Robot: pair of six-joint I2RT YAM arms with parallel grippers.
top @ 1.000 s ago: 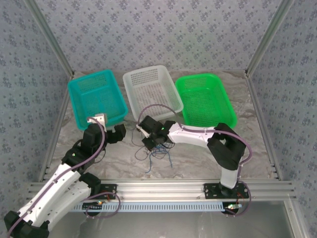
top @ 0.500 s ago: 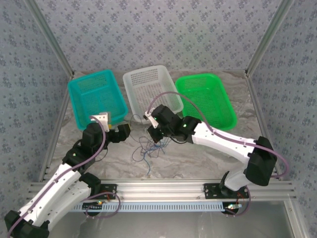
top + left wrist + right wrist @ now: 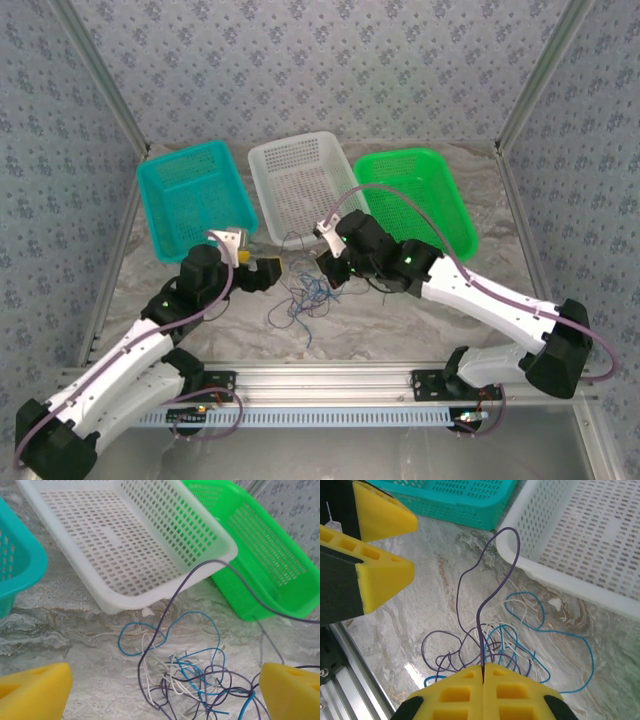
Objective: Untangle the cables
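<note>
Background, twelve o'clock: three perforated plastic baskets, teal (image 3: 190, 190), white (image 3: 305, 185), green (image 3: 415, 200), on marble-pattern tabletop (image 3: 400, 310). 
Just before white basket: tangle of thin blue, purple and cream cables (image 3: 300, 298). 
At tangle's nine o'clock: left gripper (image 3: 165, 690), yellow fingers spread wide, empty. 
At tangle's two o'clock: right gripper (image 3: 483, 672), pinched tight on dark purple cable (image 3: 492, 587). 
Tangle's two o'clock edge hidden behind right fingers.

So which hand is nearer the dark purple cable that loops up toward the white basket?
Right. The right hand is shut on the dark purple cable itself. The left hand stands open beside the tangle, on its left.
</note>
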